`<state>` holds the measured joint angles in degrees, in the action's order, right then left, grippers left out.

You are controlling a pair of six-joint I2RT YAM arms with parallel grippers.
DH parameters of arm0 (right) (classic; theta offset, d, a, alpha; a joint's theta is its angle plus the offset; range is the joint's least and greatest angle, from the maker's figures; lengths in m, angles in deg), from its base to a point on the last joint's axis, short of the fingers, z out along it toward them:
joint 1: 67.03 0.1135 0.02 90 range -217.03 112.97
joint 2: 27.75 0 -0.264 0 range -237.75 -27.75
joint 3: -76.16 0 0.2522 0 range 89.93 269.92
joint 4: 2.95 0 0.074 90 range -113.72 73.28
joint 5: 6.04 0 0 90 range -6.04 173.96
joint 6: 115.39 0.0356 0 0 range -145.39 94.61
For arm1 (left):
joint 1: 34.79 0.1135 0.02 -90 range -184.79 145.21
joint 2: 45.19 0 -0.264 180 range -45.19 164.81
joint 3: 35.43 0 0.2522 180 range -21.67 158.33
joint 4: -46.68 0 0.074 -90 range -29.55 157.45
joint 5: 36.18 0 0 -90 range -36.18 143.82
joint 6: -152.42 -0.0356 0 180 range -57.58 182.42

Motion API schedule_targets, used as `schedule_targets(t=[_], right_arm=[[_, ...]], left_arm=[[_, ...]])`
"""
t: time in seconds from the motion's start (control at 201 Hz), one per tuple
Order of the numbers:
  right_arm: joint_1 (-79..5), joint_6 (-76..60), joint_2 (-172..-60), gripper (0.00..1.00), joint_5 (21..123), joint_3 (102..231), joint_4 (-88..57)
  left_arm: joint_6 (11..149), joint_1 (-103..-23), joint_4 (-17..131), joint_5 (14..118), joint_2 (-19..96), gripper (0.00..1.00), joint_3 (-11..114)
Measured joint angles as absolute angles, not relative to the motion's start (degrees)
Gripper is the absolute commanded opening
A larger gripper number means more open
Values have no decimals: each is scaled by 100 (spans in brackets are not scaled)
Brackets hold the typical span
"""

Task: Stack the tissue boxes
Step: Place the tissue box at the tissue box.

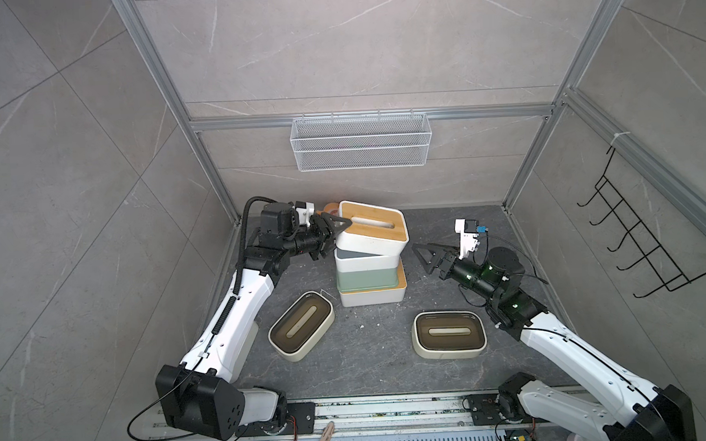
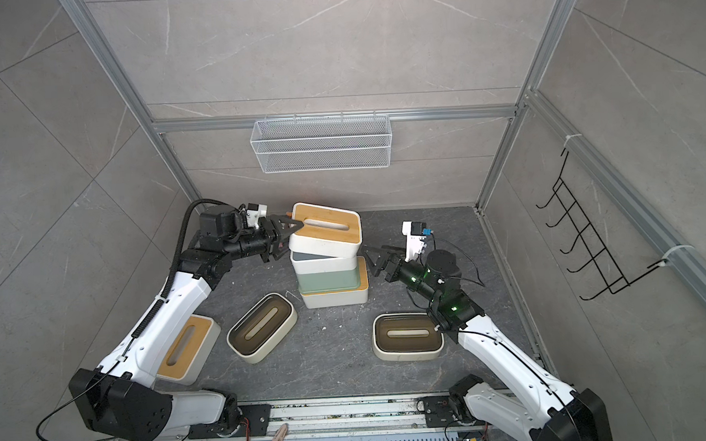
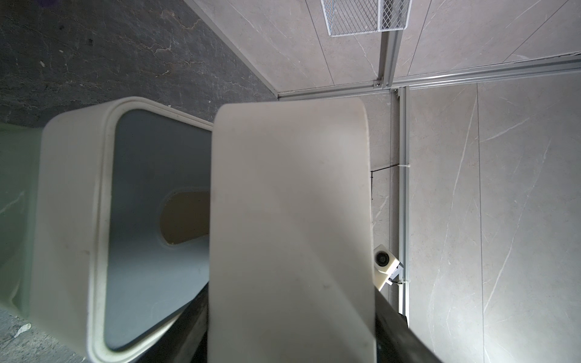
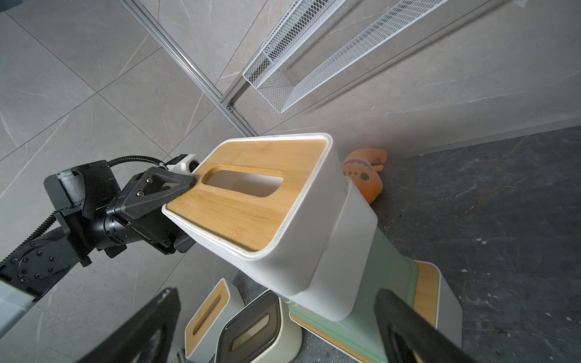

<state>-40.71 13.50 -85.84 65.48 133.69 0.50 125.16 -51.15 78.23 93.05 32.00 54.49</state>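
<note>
A stack stands mid-table in both top views: a white box with a bamboo lid at the bottom, then a mint green box, then a white box with a grey lid. Above it a second bamboo-lid box lies askew and tilted. My left gripper holds that box's left end, one finger on the lid and the other under the box. The grey lid shows beneath. My right gripper hangs open just right of the stack, empty. Two cream boxes with dark-brown lids lie in front.
Another bamboo-lid box lies under my left arm. An orange fish toy sits behind the stack against the back wall. A white mesh basket hangs on that wall. A black hook rack is on the right wall.
</note>
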Motion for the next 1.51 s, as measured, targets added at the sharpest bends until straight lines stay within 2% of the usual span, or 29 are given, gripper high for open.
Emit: schedule_targets(t=[0.209,0.349,0.912,1.386,1.431,1.506], right_arm=[[-3911,1228,-8594,99,6557,13625,-189],[-3795,1101,-8651,99,6576,13763,-383],[-3526,717,-8970,99,6685,14318,-991],[-3478,542,-9056,100,6786,14777,-1590],[-3478,542,-9128,100,6786,14941,-1701],[-3478,544,-9257,100,6762,15153,-1810]], left_arm=[[12378,-5115,7938,9318,3165,75,5397],[12262,-5115,8144,9294,3145,78,5395],[11827,-4887,8915,9034,3047,80,5397],[11602,-4678,8992,8782,2962,81,5425],[11504,-4667,9042,8745,2938,82,5493],[11368,-4669,9084,8708,2918,93,5659]])
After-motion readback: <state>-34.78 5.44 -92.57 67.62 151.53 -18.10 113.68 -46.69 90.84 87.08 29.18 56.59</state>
